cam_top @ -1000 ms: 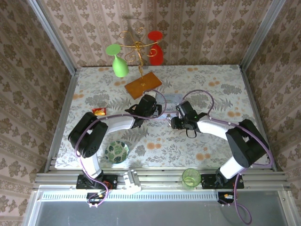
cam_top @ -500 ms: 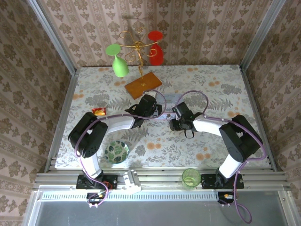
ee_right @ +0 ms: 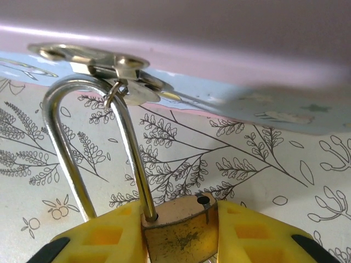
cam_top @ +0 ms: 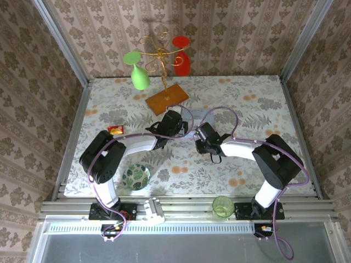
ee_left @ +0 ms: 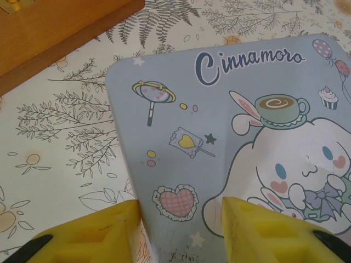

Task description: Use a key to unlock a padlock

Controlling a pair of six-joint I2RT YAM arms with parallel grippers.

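Two yellow fingers [ee_right: 104, 233] of the right pincer [ee_right: 178, 226] were clamped on the padlock [ee_right: 176, 240], one on each side of its small brass body, low over the tabletop [ee_right: 263, 164]. Its shackle [ee_right: 57, 109] rose in a thin silvery loop through the hasp [ee_right: 112, 61] on the side of the tin [ee_right: 230, 33], so the lock hung from the tin while the pincer held it. One leg of the shackle entered the top of the body. The other ran down past the left finger, and a small empty hole [ee_right: 203, 200] showed on the body's top near the right finger. That suggested the shackle might already be free, though the wrist view could not settle it.

The left pincer [ee_left: 178, 219] stood wide with nothing between its fingers, above the tin near one corner; whether it touched the tin could not be told.

The padlock looked hard, rigid and light, its brass faces smooth enough to slip or twist under a loose pinch. The flat sides of the body, where the right pincer gripped, seemed the sound place to hold — not the shackle, which was thin and round and would pivot in the hasp. The tin looked light too and likely to slide on the tabletop if the lock were tugged, so it would want steadying.
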